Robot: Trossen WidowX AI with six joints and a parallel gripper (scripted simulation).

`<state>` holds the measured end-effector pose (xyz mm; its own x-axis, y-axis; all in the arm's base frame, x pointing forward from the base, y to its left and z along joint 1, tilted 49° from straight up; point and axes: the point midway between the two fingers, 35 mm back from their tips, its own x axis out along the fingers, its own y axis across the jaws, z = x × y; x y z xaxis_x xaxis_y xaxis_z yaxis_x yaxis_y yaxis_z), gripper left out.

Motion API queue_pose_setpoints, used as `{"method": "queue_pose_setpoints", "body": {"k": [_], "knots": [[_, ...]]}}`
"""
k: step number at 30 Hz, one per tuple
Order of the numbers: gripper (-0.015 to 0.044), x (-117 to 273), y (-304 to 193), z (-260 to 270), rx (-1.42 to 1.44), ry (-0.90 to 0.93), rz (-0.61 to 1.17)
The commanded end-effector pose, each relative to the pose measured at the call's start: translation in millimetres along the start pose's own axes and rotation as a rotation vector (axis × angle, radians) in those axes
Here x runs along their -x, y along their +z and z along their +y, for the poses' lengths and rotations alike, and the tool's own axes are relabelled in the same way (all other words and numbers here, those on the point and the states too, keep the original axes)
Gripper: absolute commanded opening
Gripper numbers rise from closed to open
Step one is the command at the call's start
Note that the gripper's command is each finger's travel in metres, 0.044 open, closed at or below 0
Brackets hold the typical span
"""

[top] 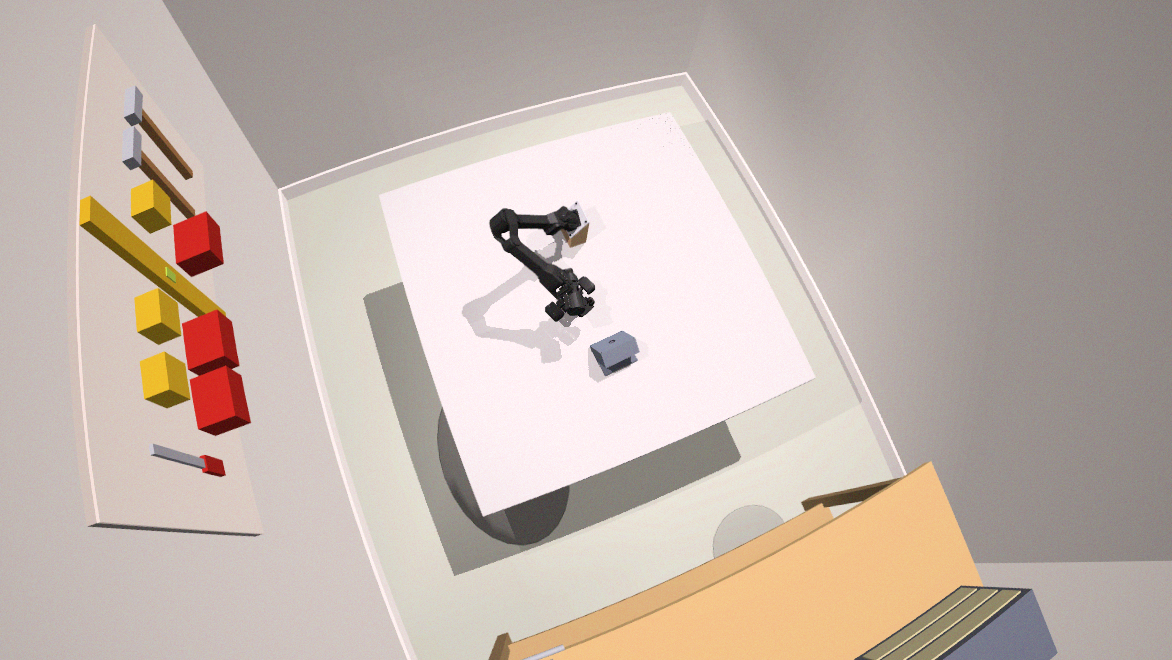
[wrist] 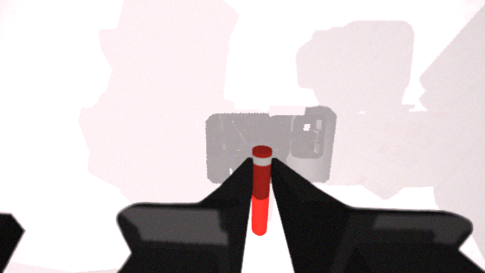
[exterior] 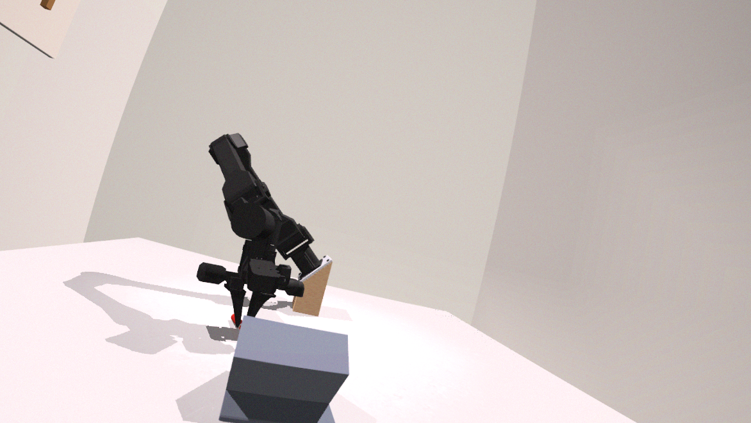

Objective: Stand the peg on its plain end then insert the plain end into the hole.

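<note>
The red peg (wrist: 261, 182) (exterior: 233, 318) has a white band near one end. In the wrist view the banded end points to the top of the picture and the plain end to the bottom. My gripper (wrist: 261, 163) (exterior: 242, 320) is shut on the peg close to the white band, with its fingers pointing down. The peg is low at the table; whether it touches the top is hard to tell. The blue-grey sloped panel (top: 620, 353) (exterior: 294, 341) stands near the gripper, its hole (top: 611, 341) visible in the top view. In the exterior view the panel hides part of the fingertips.
The arm's base sits on a wooden wedge (top: 579, 236) (exterior: 312, 294) on the white table (top: 697, 286) (exterior: 399, 362). The arm's shadow falls across the table. A wall board with coloured blocks and an orange bench are away from the table.
</note>
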<state>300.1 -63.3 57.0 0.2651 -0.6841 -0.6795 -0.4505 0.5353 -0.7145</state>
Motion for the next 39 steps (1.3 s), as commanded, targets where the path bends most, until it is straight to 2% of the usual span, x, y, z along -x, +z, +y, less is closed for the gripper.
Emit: {"method": "queue_pose_setpoints", "body": {"k": [1, 39], "knots": [[0.0051, 2.2, -1.7, 0.7, 0.004, 0.002, -0.032], [0.0051, 21.9, -17.5, 0.5, 0.007, 0.003, -0.362]]}}
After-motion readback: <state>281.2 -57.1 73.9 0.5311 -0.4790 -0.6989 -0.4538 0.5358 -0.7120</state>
